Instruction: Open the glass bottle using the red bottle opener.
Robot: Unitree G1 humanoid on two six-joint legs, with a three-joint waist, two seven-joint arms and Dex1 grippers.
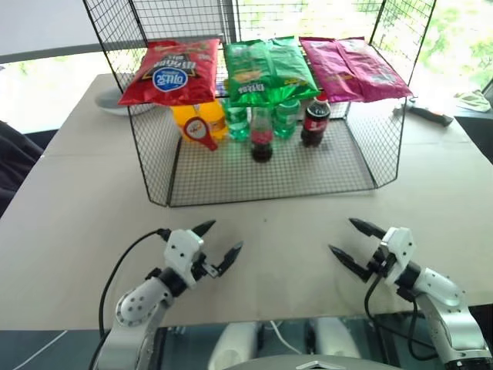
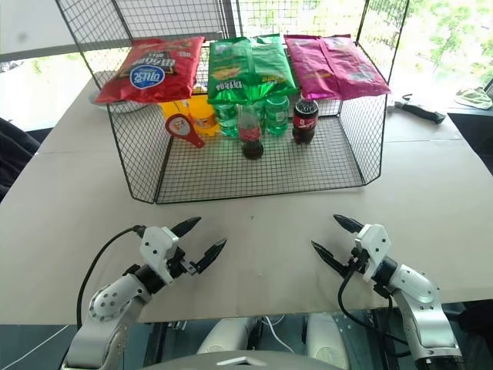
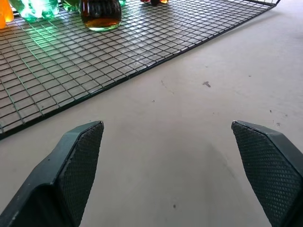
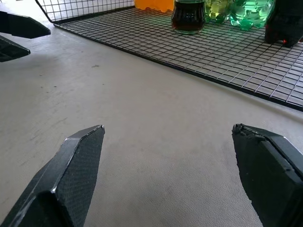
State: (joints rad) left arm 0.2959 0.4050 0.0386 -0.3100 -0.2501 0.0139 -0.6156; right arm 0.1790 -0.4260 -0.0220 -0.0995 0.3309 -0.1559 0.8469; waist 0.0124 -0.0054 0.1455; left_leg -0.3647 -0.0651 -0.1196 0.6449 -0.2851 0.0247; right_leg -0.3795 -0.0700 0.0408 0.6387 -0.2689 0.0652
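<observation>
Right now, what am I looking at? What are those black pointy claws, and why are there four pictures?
It's a robot with two arms. The claws are its hands: the left end effector and the right end effector, both open and holding nothing. Two pictures come from cameras on its head, looking down at the table. Two come from cameras on its wrists, peeking between the fingers. On the wire rack stand the glass bottle, the red bottle opener leaning on orange bottles, green bottles and a cola bottle. Snack bags lie on top.

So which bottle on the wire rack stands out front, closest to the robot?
The small clear glass bottle with dark red drink. It stands forward of the green plastic bottles and the dark cola bottle behind it.
</observation>
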